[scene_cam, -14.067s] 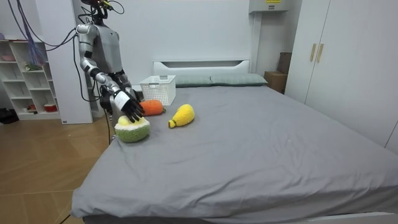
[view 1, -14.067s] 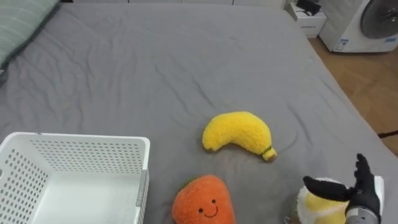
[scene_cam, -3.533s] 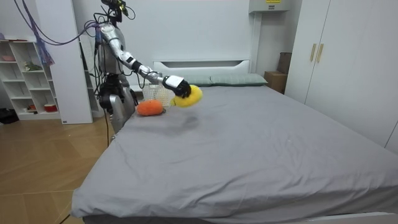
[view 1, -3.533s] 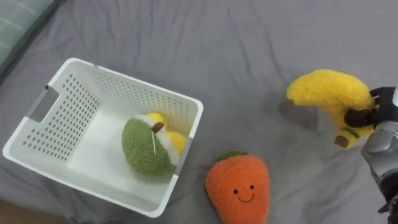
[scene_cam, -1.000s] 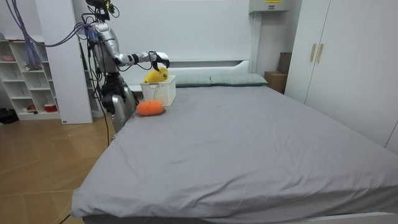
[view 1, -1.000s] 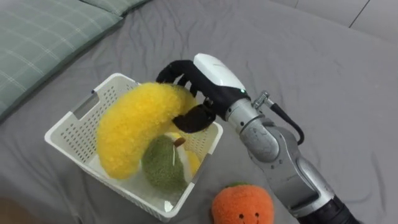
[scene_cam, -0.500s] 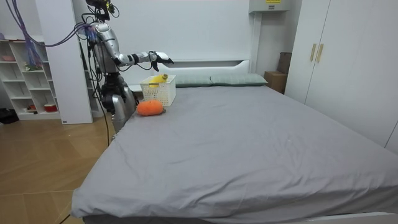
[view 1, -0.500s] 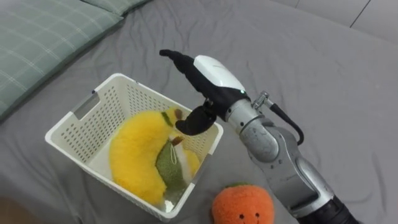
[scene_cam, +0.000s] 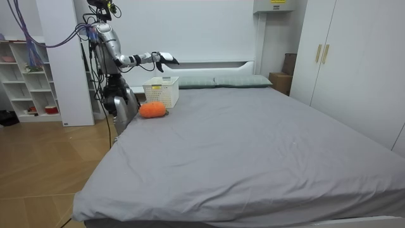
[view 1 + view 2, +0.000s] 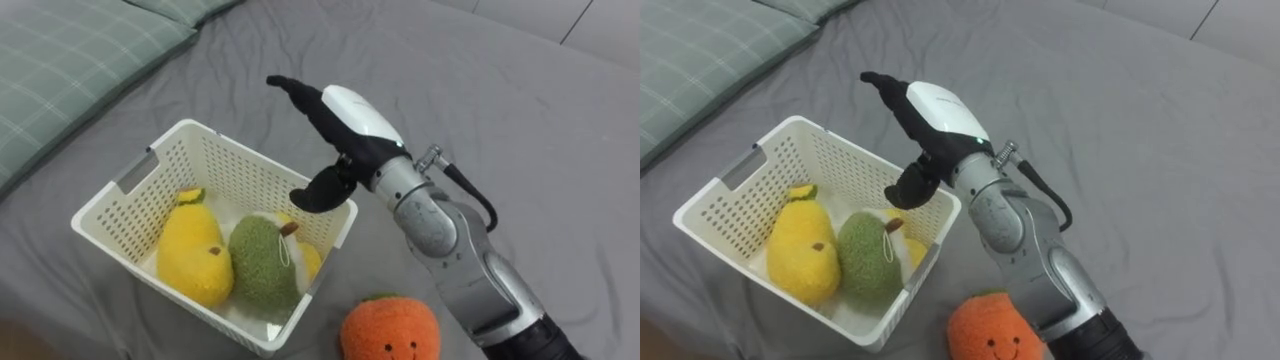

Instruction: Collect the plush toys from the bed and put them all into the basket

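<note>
Right robot hand open-fingered above white basket; banana toy inside, long axis near-to-far, green tip farthest.

Head eyes above basket; room camera afar.

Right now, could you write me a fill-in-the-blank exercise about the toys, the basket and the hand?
1. The basket holds ____ toys.
2. The yellow toy in it is shaped like a ____.
3. The third toy, on the bed beside the basket, is ____ in colour.
4. The right hand above the basket is ____, not shut, and holds nothing.

Missing words: two; banana; orange; open.
</note>
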